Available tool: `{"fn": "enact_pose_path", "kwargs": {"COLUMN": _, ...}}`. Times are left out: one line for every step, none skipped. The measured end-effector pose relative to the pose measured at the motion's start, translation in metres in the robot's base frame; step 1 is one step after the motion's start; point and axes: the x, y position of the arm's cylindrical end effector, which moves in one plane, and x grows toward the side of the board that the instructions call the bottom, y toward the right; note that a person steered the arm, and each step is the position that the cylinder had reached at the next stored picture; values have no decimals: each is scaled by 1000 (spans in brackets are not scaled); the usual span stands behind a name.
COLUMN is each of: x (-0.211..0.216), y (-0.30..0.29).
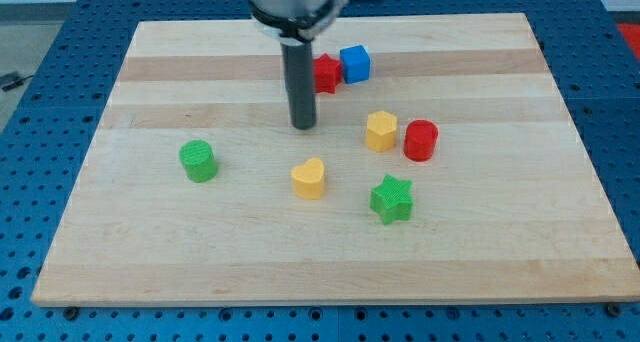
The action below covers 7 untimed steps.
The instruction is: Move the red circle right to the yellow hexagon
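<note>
Nearest the view's bottom, the green star [391, 199] is sitting on the worktop [150, 262], with the yellow heart [309, 178] just up and to its left and the green cylinder [198, 161] lying well apart toward the view's left.

A little farther in, the red circle [421, 140] is resting just beside the yellow hexagon [380, 130], on the hexagon's right as the view shows it. The two are not touching: a sliver of wood is showing between them.

My tip [303, 126] is standing farther left than both, well apart from the red circle and nearer the hexagon, touching no block. I am carrying no fingers at all, only a plain rod, so there is nothing opening, closing or holding here.

Beyond my tip, toward the view's top, a second red block [326, 73] is partly hiding behind my rod, its shape a star, and the blue cube [355, 63] is sitting against its right side.

Judging from how things are lying, the task is looking all but done: the red circle is already sitting on the right of the yellow hexagon. What may be remaining is at most a small nudge leftward to close the gap, and for that I would be needing to swing round to the circle's far right side, since from here the hexagon is standing in the way.
</note>
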Motion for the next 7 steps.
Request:
{"fn": "enact_pose_path", "kwargs": {"x": 24, "y": 30}}
{"fn": "enact_pose_path", "kwargs": {"x": 52, "y": 39}}
{"fn": "enact_pose_path", "kwargs": {"x": 57, "y": 82}}
{"fn": "enact_pose_path", "kwargs": {"x": 63, "y": 126}}
{"fn": "enact_pose_path", "kwargs": {"x": 66, "y": 163}}
{"fn": "enact_pose_path", "kwargs": {"x": 65, "y": 181}}
{"fn": "enact_pose_path", "kwargs": {"x": 65, "y": 174}}
